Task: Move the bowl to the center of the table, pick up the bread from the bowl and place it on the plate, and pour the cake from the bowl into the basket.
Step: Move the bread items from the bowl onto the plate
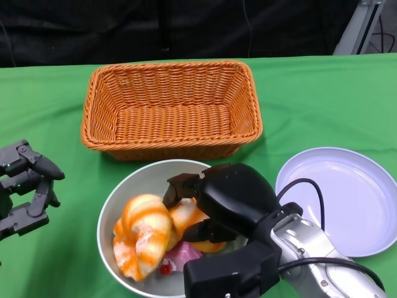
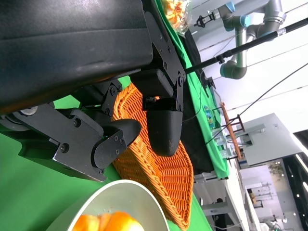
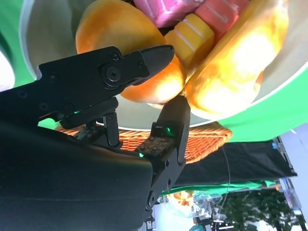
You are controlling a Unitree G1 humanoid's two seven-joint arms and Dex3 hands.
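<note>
A grey bowl sits in front of me, just before the basket. It holds a twisted orange-and-white bread, a round orange bread roll and a pink cake. My right hand reaches into the bowl with fingers on both sides of the roll. In the right wrist view that hand pinches the roll between an upper finger and the thumb; pink cake lies beyond. The white plate lies bare at the right. My left hand hovers shut, left of the bowl.
The orange wicker basket stands empty behind the bowl, its front wall close to the bowl's rim. The left wrist view shows the basket and the bowl's rim past my left hand. Green cloth covers the table.
</note>
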